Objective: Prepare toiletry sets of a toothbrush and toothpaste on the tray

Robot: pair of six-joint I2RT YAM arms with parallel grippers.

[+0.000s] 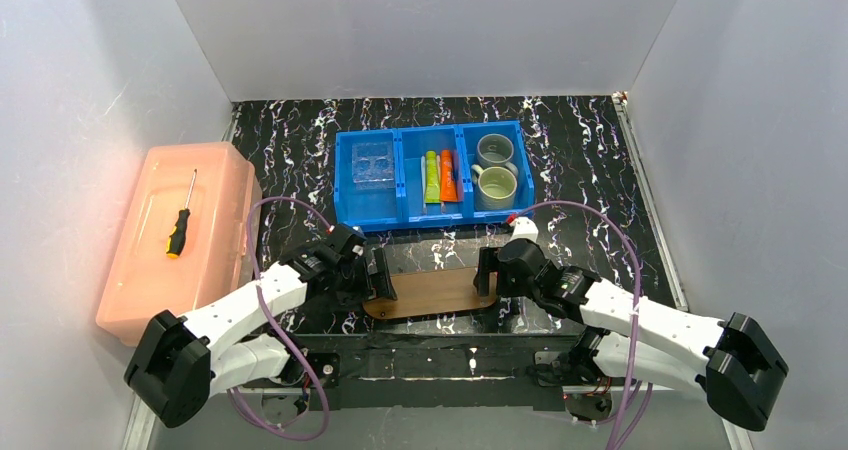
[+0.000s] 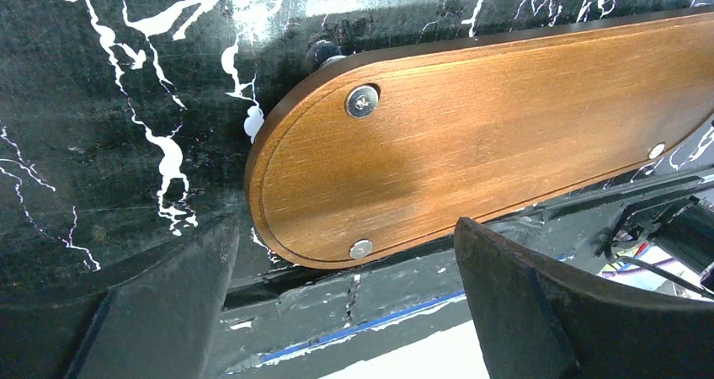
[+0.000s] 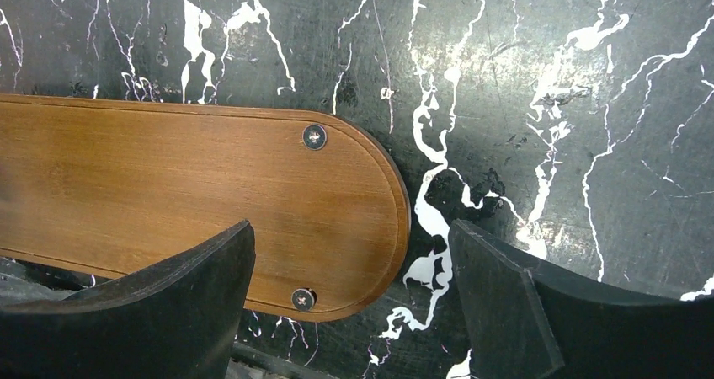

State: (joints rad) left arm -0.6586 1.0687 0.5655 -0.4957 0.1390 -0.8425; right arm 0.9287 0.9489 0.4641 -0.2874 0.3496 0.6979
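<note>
The dark-brown wooden tray (image 1: 435, 292) lies bare near the table's front edge, between my two grippers. My left gripper (image 1: 380, 273) is open and empty at the tray's left end; in the left wrist view the gripper (image 2: 343, 227) has its fingers spread over that rounded end (image 2: 505, 118). My right gripper (image 1: 487, 272) is open and empty at the tray's right end; in the right wrist view the gripper (image 3: 351, 227) hangs over that end (image 3: 168, 177). The lime-green tube (image 1: 431, 177) and orange tube (image 1: 447, 175) lie in the blue bin's middle compartment. I cannot make out the toothbrushes.
The blue three-compartment bin (image 1: 430, 130) stands behind the tray, with a clear holder (image 1: 372, 163) on the left and two mugs (image 1: 494, 151) on the right. A pink box (image 1: 215, 185) with a screwdriver (image 1: 181, 220) on it stands at the left.
</note>
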